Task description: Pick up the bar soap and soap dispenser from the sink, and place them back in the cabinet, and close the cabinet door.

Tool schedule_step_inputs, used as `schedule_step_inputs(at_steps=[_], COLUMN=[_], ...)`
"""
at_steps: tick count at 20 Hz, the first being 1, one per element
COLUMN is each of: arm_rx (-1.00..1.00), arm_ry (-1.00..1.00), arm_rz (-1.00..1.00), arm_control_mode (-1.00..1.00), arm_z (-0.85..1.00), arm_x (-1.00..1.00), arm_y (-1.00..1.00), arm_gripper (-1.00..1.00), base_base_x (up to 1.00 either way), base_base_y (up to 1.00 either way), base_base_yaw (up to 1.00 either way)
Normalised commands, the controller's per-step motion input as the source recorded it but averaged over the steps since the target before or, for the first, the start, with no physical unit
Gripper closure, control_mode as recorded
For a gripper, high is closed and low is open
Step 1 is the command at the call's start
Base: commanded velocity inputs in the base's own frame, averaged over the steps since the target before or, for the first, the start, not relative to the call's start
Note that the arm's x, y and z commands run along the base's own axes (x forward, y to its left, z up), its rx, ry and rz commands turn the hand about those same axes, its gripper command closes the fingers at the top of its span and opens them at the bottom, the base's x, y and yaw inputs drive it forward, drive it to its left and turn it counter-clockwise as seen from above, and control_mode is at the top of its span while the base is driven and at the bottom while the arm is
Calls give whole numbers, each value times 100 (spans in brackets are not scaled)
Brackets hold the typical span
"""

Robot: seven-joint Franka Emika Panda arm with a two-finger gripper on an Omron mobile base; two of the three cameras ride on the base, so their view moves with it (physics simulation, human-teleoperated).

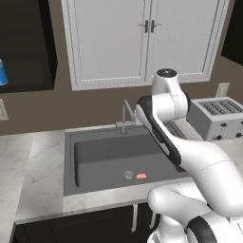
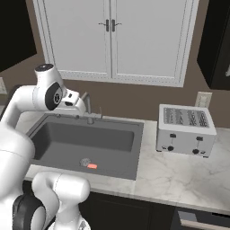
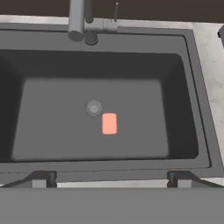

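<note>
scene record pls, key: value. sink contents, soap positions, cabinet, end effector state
sink: dark grey basin, faucet at back rim
bar soap: flat on basin floor, beside drain
soap dispenser: blue bottle, already in open dark cabinet at upper left
end effector: open, above the sink, holding nothing
toaster: on counter, right of sink
white double doors: shut, above faucet

A silver toaster (image 2: 186,130) sits on the marble counter (image 2: 179,175) under white doors (image 2: 110,38).
</note>
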Motion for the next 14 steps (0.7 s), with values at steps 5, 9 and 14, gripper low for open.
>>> schedule_step_inputs(at_steps=[5, 9, 14], arm_rx=[1, 5, 7], arm_ry=[4, 4, 0], arm_rz=[5, 3, 1], arm_control_mode=[-100, -100, -100], arm_z=[-12, -11, -6], arm_x=[0, 0, 0], arm_y=[0, 0, -3], arm_gripper=[-100, -100, -100], base_base_x=[0, 0, 0], base_base_y=[0, 0, 0], base_base_yaw=[0, 0, 0])
